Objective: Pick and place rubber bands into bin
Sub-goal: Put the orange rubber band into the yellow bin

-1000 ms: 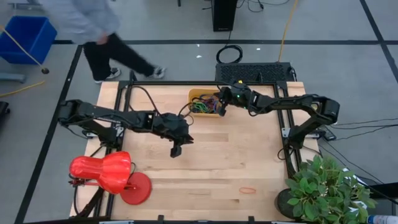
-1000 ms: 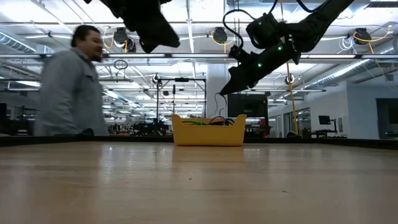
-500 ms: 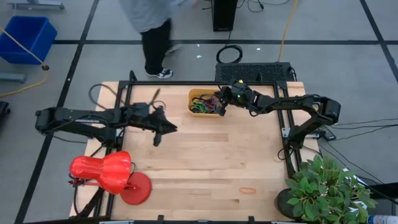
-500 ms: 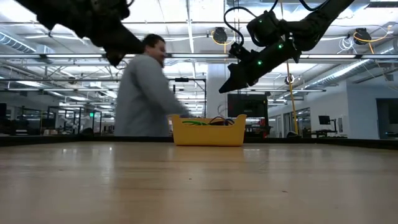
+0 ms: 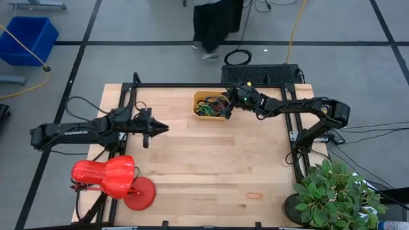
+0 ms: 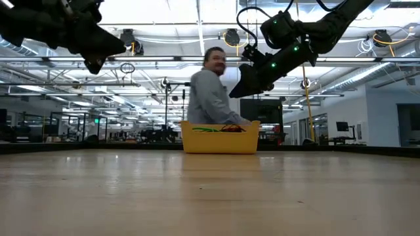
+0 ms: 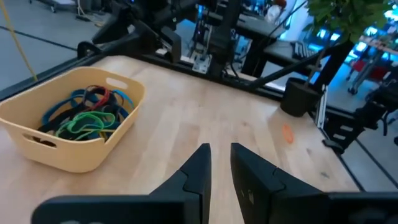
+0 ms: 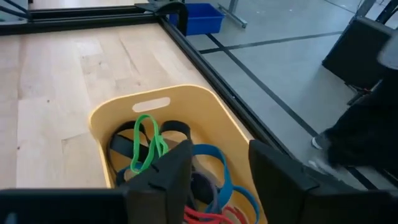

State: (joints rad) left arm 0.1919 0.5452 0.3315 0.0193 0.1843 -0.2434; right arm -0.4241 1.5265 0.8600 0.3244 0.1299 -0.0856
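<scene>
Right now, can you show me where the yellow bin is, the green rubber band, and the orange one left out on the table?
bin (image 7: 93, 155), left wrist view, front wall.
green rubber band (image 7: 84, 122), left wrist view, its middle.
orange rubber band (image 5: 255, 195), high view, on the loop.

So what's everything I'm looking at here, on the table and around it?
Shallow orange-yellow plastic bin: one, far edge of the table, middle.
Thin elastic rubber bands in the bin: a tangle, green, blue, red and black; count unclear.
Lone orange rubber band: one, flat on the wood near the front right.
Red desk lamp: one, front left corner.
Green potted plant: one, off the front right corner.
Blue plastic crate: one, on the floor, far left.
Person: one, grey top, behind the table.
Left gripper: dark, fingers slightly apart, empty, above the table's left half.
Right gripper: dark, open, above the bin's right end.
</scene>
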